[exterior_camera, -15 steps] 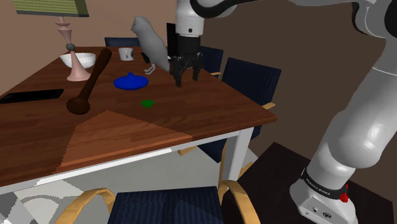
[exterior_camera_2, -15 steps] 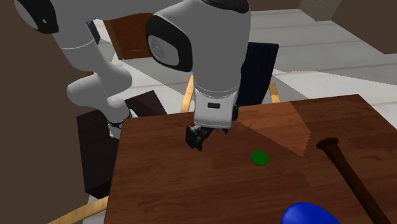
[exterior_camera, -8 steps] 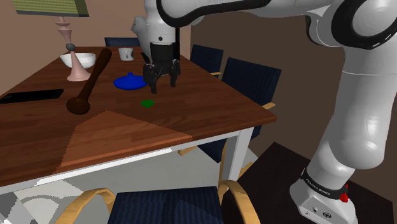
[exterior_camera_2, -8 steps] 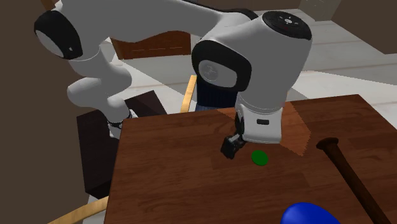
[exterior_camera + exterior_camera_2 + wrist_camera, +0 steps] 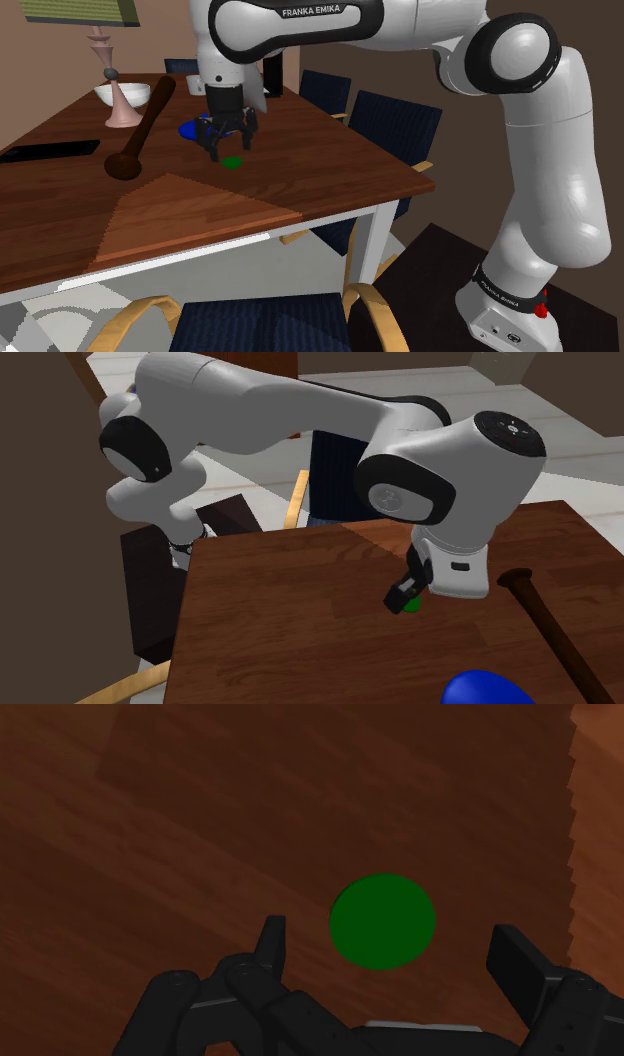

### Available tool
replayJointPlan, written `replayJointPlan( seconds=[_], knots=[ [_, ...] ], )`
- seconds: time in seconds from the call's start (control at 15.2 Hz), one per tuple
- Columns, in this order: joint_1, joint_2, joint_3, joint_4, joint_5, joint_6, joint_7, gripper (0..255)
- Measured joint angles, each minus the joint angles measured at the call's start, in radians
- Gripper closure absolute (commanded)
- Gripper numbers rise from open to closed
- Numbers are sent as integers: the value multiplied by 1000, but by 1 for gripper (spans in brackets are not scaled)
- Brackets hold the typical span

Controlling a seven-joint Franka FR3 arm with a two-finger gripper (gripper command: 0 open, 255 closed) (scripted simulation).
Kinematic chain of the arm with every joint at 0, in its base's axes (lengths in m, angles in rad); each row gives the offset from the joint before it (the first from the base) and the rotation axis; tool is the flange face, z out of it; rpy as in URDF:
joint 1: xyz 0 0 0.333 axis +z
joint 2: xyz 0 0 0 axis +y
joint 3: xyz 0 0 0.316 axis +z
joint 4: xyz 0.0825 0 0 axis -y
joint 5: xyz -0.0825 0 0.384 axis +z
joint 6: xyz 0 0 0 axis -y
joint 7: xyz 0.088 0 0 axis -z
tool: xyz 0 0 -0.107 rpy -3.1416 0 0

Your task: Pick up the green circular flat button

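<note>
— Over the dining table (image 5: 330,170), what is taking up the most room?

— The brown wooden top itself is spreading across the shoulder view, with dark blue chairs (image 5: 395,125) standing round it. Next in bulk, the white arm (image 5: 540,150) is rising from its dark stand (image 5: 440,270) at that view's lower right and bending over the table toward the upper left.

— And what is lying on the top?

— A long dark brown wooden club (image 5: 145,120) is lying slantwise, its thick end pointing toward the table's near edge. Toward the shoulder view's left a pink lamp foot (image 5: 120,105) is standing in front of a white bowl (image 5: 122,94), and a flat black slab (image 5: 50,151) is lying near the left edge. A blue dish-like thing (image 5: 187,128) is sitting just behind the hand, partly hidden by it.

— Where is the hand?

— The black gripper (image 5: 227,152) is pointing down at the table and hanging just over the wood, between the club and the table's right side. In the second exterior view it (image 5: 405,592) is showing under the big wrist joint.

— How are the jaws standing?

— They are standing spread apart. In the wrist view the two fingers (image 5: 272,939) are coming in wide of each other, and neither one is touching anything.

— And the green button?

— The green button (image 5: 382,921) is lying flat on the wood between the spread fingers, clear of both; in the shoulder view it (image 5: 232,162) is showing right under the fingertips, and in the second exterior view it (image 5: 412,605) is peeping out beside the gripper
</note>
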Motion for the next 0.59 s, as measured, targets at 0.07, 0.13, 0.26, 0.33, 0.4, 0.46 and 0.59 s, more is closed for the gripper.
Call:
replayJointPlan(
  seconds=[0.07,0.13,0.26,0.33,0.4,0.46,0.59],
  knots=[
    [-1,3,-1,-8,-1,11,0,0],
    [-2,2,-1,-22,-1,24,1,0],
    [-7,-1,-1,-53,0,52,1,0],
    [-7,-2,-1,-59,0,57,2,0],
    [-7,-1,-2,-61,-1,60,2,255],
    [-7,-1,-2,-62,-1,61,2,255],
    [-7,-2,-2,-61,-2,61,3,255]
  ],
)
